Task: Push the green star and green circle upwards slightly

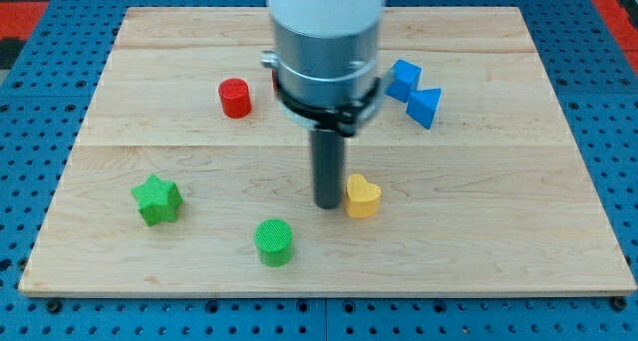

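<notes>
Nearest the view's bottom, the ribbed green circle block [274, 241] and green star block [157, 199] sit low on the pale wooden desk [498, 231], seemingly not yet pushed. My tip [328, 203], carrying no pincer, touches the yellow heart block [363, 195], well right of both. Farther: red cylinder [235, 98], blue blocks [413, 91].

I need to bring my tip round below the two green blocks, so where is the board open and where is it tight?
Open: the strip along the view's bottom under the green star and green circle, and the view's right side below the blue blocks. Also the top left above the red cylinder. Tight: my tip sits right beside the yellow heart.
</notes>
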Controlling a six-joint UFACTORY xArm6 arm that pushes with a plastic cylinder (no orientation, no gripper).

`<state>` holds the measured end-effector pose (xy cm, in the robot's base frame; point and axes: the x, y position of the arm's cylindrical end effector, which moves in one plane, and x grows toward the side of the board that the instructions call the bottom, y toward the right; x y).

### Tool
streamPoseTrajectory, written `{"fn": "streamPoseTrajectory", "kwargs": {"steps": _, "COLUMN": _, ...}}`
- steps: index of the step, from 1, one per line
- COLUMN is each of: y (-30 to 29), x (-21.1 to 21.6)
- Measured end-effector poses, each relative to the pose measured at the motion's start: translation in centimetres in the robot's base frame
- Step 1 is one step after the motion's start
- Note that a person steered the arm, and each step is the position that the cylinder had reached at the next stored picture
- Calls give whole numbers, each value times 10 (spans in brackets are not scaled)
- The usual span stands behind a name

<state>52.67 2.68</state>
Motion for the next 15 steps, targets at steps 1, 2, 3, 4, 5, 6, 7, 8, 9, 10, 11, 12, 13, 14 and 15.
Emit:
{"fn": "streamPoseTrajectory", "kwargs": {"steps": 1, "y": 48, "x": 9}}
{"fn": "streamPoseTrajectory", "kwargs": {"steps": 2, "y": 50, "x": 16}}
{"fn": "streamPoseTrajectory", "kwargs": {"steps": 3, "y": 49, "x": 79}}
{"fn": "streamPoseTrajectory", "kwargs": {"steps": 4, "y": -12, "x": 91}}
{"fn": "streamPoseTrajectory", "kwargs": {"steps": 5, "y": -81, "x": 84}}
{"fn": "streamPoseTrajectory", "kwargs": {"steps": 6, "y": -87, "x": 66}}
{"fn": "streamPoseTrajectory", "kwargs": {"steps": 7, "y": -70, "x": 50}}
{"fn": "streamPoseTrajectory", "kwargs": {"steps": 8, "y": -108, "x": 80}}
{"fn": "streamPoseTrajectory", "kwargs": {"steps": 9, "y": -204, "x": 84}}
{"fn": "streamPoseTrajectory", "kwargs": {"steps": 10, "y": -214, "x": 34}}
{"fn": "streamPoseTrajectory", "kwargs": {"steps": 11, "y": -162, "x": -4}}
{"fn": "streamPoseTrajectory", "kwargs": {"steps": 12, "y": -167, "x": 3}}
{"fn": "streamPoseTrajectory", "kwargs": {"steps": 13, "y": -204, "x": 39}}
{"fn": "streamPoseTrajectory", "kwargs": {"steps": 14, "y": -243, "x": 8}}
{"fn": "streamPoseTrajectory", "kwargs": {"steps": 15, "y": -206, "x": -10}}
